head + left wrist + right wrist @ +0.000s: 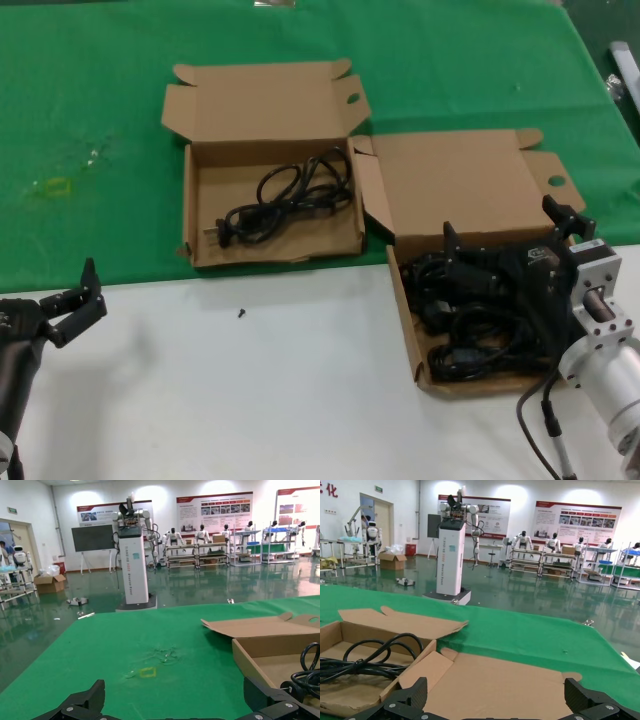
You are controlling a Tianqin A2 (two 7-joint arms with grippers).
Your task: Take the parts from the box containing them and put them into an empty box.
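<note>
I'm hovering the open right gripper [510, 240] over the shallow brown cardboard box [412, 340] of tangled black power cords [480, 340]: light, floppy, snag-prone. I'm aiming for a bundled loop. Left gripper [75, 300] is idling open.

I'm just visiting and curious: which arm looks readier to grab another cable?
The right gripper, open, hangs directly over the cable-filled box. The left gripper hovers over the table's left side, far away.

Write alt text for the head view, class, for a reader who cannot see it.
The right gripper, fingers open, hangs over a cardboard box full of black cables. A second open box to its left holds one black cable; the left gripper waits, open, at the near left.
</note>
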